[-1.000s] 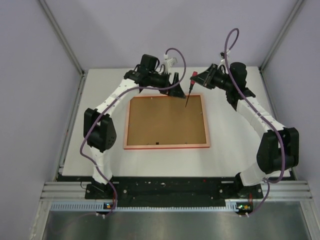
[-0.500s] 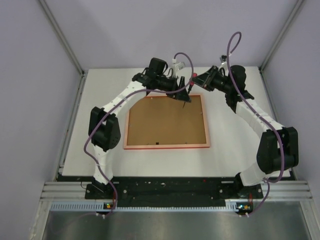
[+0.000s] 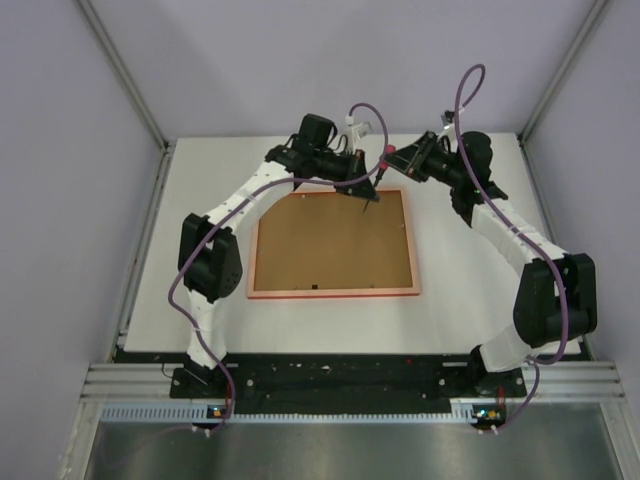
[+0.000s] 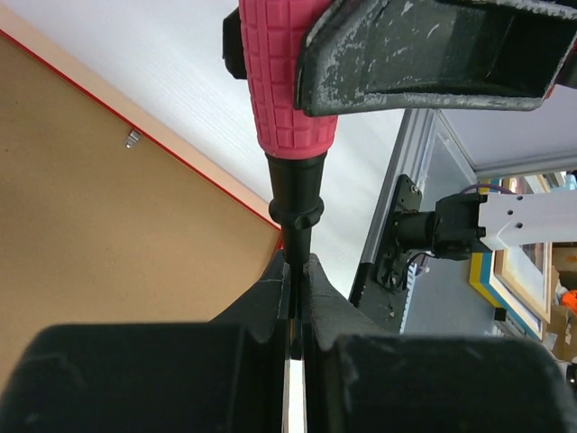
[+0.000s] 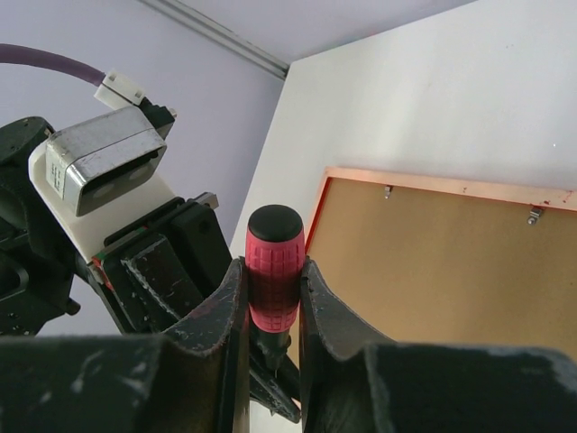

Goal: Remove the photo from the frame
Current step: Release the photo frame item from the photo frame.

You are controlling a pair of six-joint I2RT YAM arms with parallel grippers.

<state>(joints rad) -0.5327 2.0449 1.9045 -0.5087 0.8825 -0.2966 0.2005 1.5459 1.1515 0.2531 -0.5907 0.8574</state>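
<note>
The frame [image 3: 332,292] lies face down on the white table, pale orange rim up, with the brown backing board [image 3: 333,240] filling it. The photo is hidden beneath the board. Above the frame's far right corner hangs a screwdriver [image 3: 385,158] with a pink handle [image 5: 273,271]. My right gripper [image 5: 272,267] is shut on that handle. My left gripper [image 4: 296,271] is shut on the thin black shaft just below the handle [image 4: 284,81]. The two grippers meet over the frame's far edge [image 4: 180,149].
Small metal clips [image 5: 387,191] [image 5: 535,215] sit along the board's far edge, and another clip [image 4: 132,138] shows in the left wrist view. Aluminium rails [image 3: 140,250] border the table's sides. Both arm bases stand on the near rail [image 3: 340,375].
The left gripper swung right from beside the frame's far edge to the screwdriver shaft and shut on it. The right gripper kept its hold on the handle.
</note>
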